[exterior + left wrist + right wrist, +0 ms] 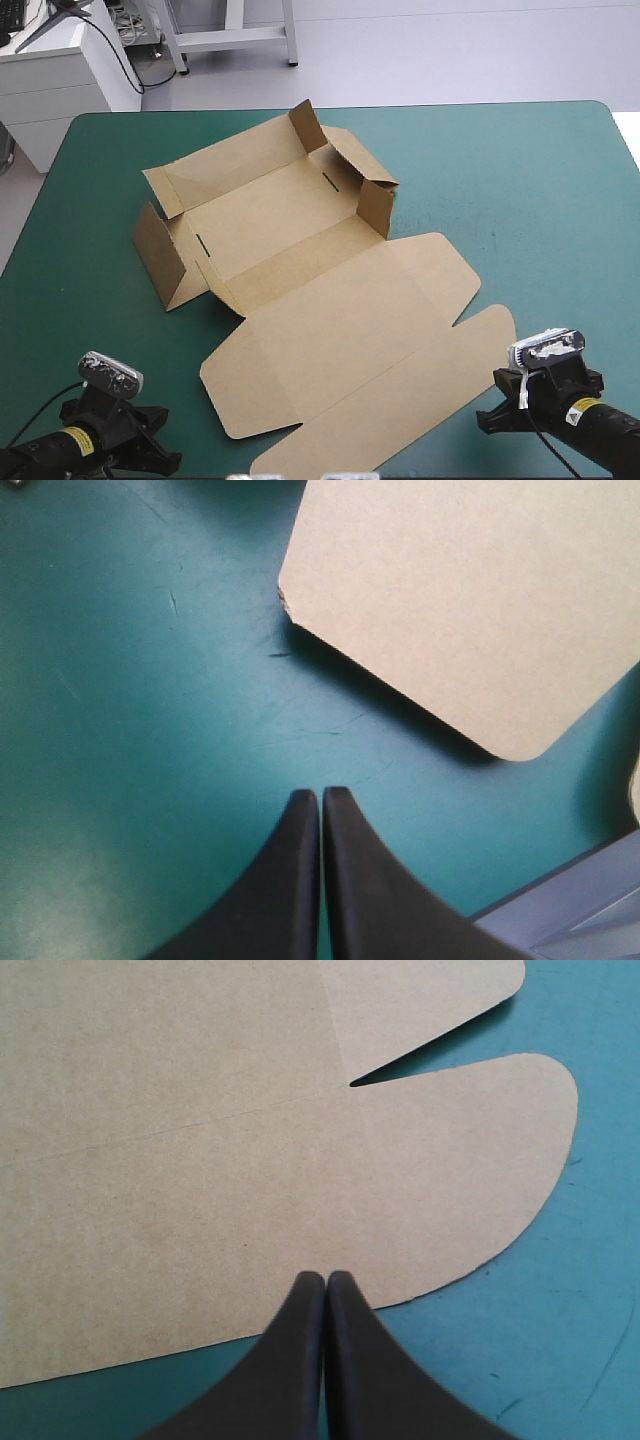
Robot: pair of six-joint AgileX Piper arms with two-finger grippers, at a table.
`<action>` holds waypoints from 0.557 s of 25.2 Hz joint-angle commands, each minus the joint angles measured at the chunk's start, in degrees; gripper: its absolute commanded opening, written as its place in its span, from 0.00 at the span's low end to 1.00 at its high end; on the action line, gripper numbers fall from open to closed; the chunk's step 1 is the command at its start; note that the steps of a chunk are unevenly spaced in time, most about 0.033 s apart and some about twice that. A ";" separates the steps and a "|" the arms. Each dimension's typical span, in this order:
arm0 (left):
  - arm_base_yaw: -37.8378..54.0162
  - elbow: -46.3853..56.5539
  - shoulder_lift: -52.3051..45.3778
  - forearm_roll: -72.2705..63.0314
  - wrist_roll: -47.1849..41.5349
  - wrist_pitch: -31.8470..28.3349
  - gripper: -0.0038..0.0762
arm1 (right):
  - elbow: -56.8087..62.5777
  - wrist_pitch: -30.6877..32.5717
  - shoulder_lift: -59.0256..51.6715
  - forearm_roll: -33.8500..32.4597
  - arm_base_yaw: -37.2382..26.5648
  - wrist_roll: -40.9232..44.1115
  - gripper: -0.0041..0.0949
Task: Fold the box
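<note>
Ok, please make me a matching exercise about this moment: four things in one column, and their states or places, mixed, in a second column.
Column one:
1. left black fin-shaped claw
2. right black fin-shaped claw
3. end wall of the brown board box, toward the table's left edge
4. wide lid panel

Column two:
A. lies flat on the teal-green cover
B. shut, tips over the rounded flap
C. stands raised
D. shut, over bare cover, a board corner ahead

Pairs: 1-D, 2-B, 3-C, 4-A
</note>
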 commanded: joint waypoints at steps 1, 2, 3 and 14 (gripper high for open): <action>-0.46 -1.68 0.63 -0.88 -0.12 -2.69 0.04 | -1.56 -3.03 0.57 0.48 0.20 -0.51 0.02; -0.46 -1.68 0.63 -0.88 -0.12 -2.69 0.04 | -1.56 -3.03 0.57 0.48 0.20 -0.51 0.02; -0.46 -1.68 0.63 -0.88 -0.12 -2.69 0.04 | -1.56 -3.03 0.57 0.48 0.20 -0.51 0.02; -0.46 -1.68 0.63 -1.07 -0.12 -2.69 0.04 | -1.56 -2.81 0.57 0.48 0.20 -1.14 0.04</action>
